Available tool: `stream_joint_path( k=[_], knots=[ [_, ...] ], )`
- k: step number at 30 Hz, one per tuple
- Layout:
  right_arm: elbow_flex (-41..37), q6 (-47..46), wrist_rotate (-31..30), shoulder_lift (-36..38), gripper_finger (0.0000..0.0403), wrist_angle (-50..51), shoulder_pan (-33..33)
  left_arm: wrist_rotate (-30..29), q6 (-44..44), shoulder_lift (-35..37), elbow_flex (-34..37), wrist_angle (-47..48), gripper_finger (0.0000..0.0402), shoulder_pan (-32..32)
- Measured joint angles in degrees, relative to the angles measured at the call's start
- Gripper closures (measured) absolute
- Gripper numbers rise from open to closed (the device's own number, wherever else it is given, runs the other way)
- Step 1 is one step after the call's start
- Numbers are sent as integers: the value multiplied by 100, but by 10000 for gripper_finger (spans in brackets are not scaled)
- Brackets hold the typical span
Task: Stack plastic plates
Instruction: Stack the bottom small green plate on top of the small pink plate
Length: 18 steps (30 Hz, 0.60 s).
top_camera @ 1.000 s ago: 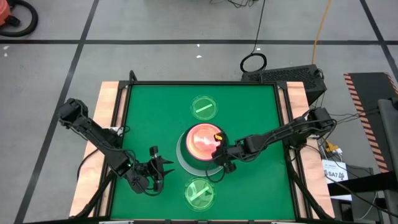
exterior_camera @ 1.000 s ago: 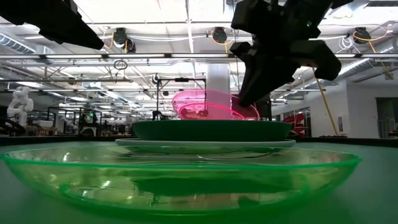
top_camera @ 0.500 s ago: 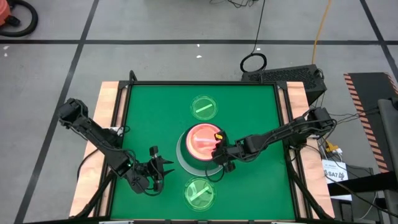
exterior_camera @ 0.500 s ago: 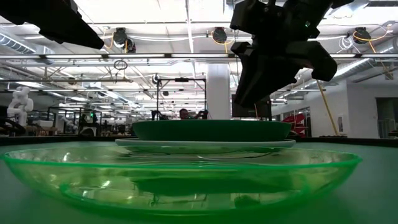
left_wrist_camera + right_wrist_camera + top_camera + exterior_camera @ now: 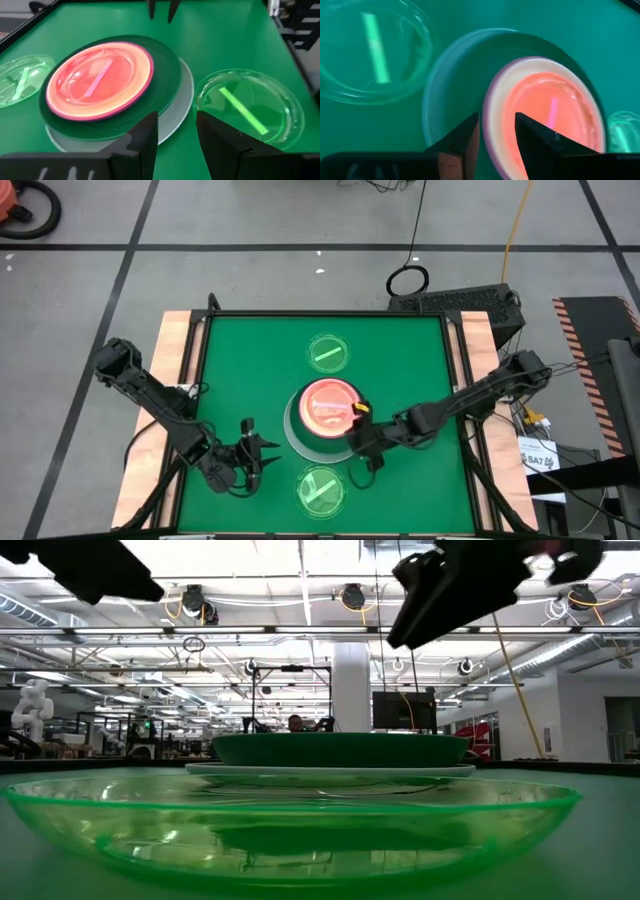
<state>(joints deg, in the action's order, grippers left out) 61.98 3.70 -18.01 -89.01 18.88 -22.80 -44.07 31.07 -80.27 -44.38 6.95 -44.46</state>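
At the middle of the green worktop (image 5: 230, 360) stands the stack: a pale mint-white plate (image 5: 184, 97) at the bottom, a dark green plate (image 5: 165, 75) on it, and a pink plate with a stripe (image 5: 326, 405) on top. Two translucent green plates lie apart from it, one (image 5: 327, 352) toward the far edge, the other (image 5: 321, 489) close to the near edge.

These plates look thin, light and fairly stiff, with slick glossy faces. I judge a pinch on the flat face would slip, so the raised rim is the place to take hold, one finger under the lip and one over it. Being so light, a plate may skate across the worktop if nudged sideways, and the clear ones could flex.

The right claw (image 5: 362, 442) hangs just off the stack's near-right rim, its fingers a little apart with nothing between them. The left claw (image 5: 248, 452) waits near the near-left corner, also spread and empty.

The level view hides the pink plate entirely behind the dark green rim, and the near translucent plate fills its foreground. Whether further plates lie under the pink one cannot be told.
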Motion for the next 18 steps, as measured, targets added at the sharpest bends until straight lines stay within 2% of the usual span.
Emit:
stream_joint_path(
  k=[5, 10, 15, 18],
  knots=[
    [0, -516, 1, 15, 291, 71, -426, 292, -479, -109, 0, -583, 259, -65],
    [0, -1008, -32, 15, 298, -66, -822, 1195, -890, -556, -7, -1374, 259, -42],
    [0, -1306, -481, 15, 304, -106, -1192, 1538, -1667, -971, -263, -1435, 259, 68],
    [0, -1402, -622, 15, 305, -104, -1346, 1619, -2148, -1282, -669, -1216, 259, 44]
  ],
)
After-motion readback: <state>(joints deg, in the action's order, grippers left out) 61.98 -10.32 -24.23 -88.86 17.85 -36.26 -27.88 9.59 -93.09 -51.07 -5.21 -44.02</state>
